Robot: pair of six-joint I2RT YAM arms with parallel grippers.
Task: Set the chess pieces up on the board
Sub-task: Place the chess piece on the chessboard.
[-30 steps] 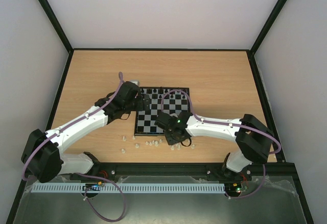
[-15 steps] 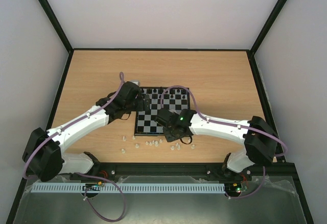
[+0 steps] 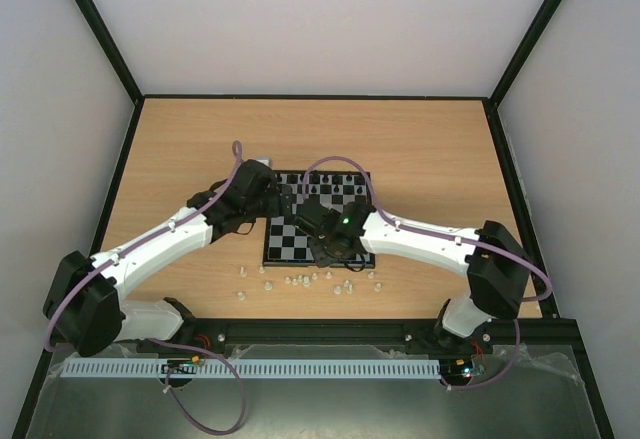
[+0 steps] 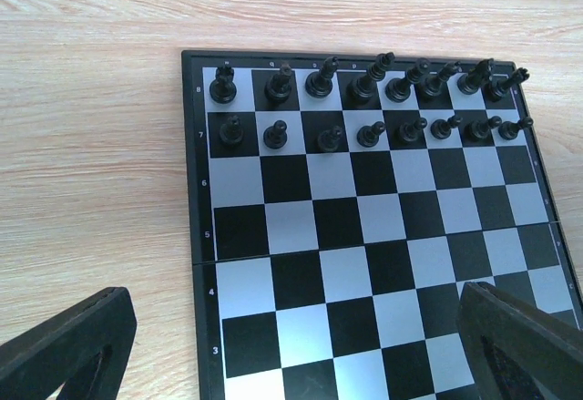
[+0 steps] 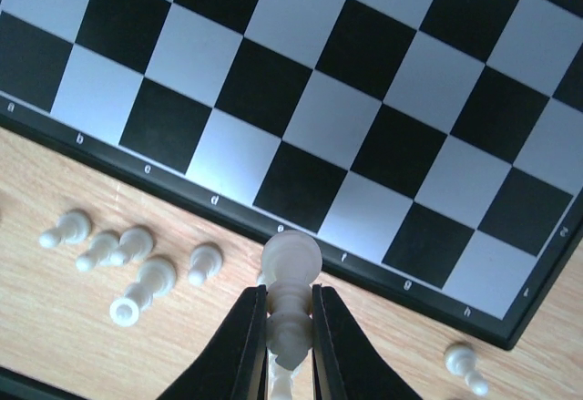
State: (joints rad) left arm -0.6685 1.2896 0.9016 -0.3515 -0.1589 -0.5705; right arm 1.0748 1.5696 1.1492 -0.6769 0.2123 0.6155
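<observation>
Chess pieces: black set standing on the board's two far rows, every square there filled; white ones loose on the surface just off the board's near edge, all seen standing upright; no white seen standing on the squares in view
Held piece: one white chessman pinched in the right jaws, wide round base poking past the tips, hanging over the board's near border; which kind, cannot tell
Right jaws: narrow, closed on the white chessman's stem just below the head
Left jaws: spread wide, holding nothing; hovering beside the board's far left corner in the top view
Handling: judged very light, rigid, smooth plastic; tiny next to the jaws, so likely to twist or pop out under a crooked squeeze; not fragile; narrow base, will probably tip when let go unless set down square
Where to grip: across the stem under the head, base left free to sit flat on a square; the loose ones need a pinch across the stem, no righting
Risk: the fingers are broad against the squares; could knock neighbours once the board's near rows fill
</observation>
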